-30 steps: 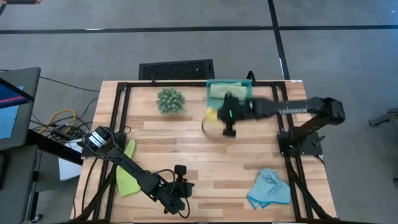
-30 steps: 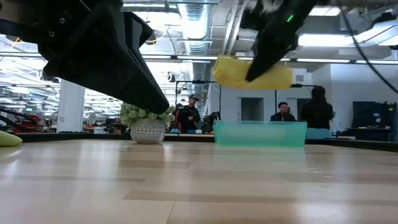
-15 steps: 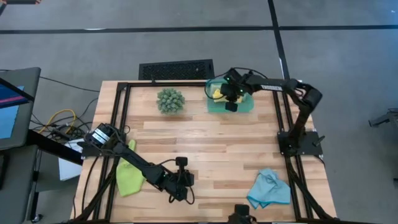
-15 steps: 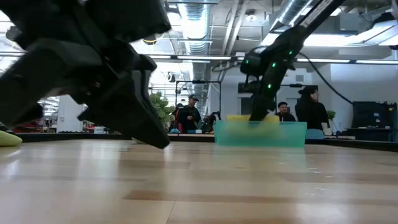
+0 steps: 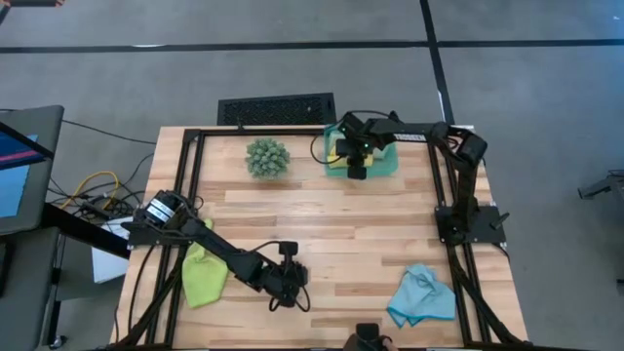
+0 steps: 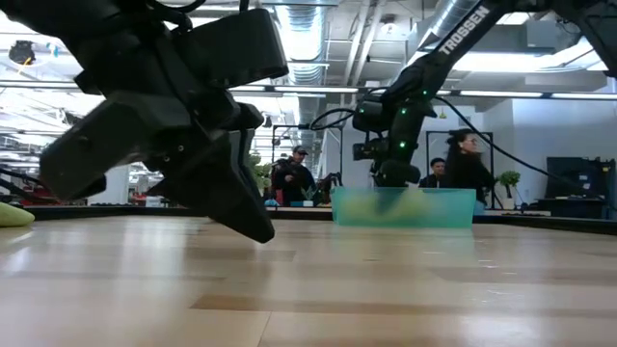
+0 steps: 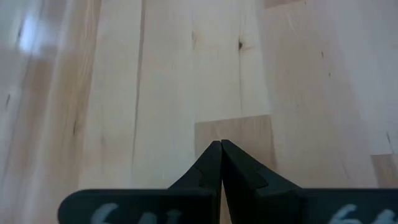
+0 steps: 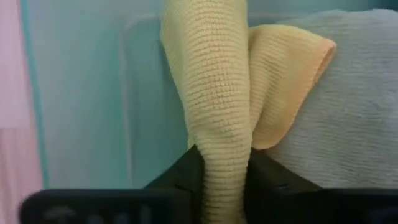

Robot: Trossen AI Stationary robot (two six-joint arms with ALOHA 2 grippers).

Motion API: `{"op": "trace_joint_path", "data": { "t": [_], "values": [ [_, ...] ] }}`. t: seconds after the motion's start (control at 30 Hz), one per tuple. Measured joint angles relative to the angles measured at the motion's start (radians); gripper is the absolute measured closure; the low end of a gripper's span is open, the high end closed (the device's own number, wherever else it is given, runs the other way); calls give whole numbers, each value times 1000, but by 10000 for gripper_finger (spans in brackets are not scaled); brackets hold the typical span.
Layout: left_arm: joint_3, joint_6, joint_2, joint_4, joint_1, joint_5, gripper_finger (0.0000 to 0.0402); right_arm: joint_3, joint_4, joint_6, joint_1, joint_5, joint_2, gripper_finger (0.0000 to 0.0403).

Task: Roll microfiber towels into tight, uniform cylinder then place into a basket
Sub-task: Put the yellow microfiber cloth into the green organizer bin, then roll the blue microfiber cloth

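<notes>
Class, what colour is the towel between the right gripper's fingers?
Yellow. The towel shows best in the right wrist view, hanging inside the teal basket.

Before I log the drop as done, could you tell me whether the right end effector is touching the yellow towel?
Touching. In the right wrist view the yellow towel runs down between the right end effector fingers, pressed against both, over the basket.

I see basket (image 5: pixel 388 166) at table (image 5: pixel 322 229) back edge, plant ball (image 5: pixel 267 157) to its left; two towels (image 5: pixel 337 156) inside; other towels (image 5: pixel 421 295) near front corners L & R.
</notes>
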State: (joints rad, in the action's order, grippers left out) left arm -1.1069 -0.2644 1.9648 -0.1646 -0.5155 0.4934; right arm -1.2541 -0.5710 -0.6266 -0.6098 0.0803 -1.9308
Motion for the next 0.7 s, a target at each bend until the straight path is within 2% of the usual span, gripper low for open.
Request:
{"op": "trace_joint_path", "data": {
  "t": [0.2, 0.3, 0.47, 0.7],
  "values": [
    [0, -30, 0, -1, -16, 0, 401, -1, -24, 48, -8, -6, 39, 172],
    [0, -44, 0, -1, -18, 0, 401, 0, -25, 83, -16, -25, 80, 143],
    [0, -64, 0, 2, -18, 0, 401, 0, -31, 147, -28, -28, 163, 145],
    [0, -71, 0, 2, -26, 0, 401, 0, -35, 239, -25, -29, 248, 188]
  ]
}}
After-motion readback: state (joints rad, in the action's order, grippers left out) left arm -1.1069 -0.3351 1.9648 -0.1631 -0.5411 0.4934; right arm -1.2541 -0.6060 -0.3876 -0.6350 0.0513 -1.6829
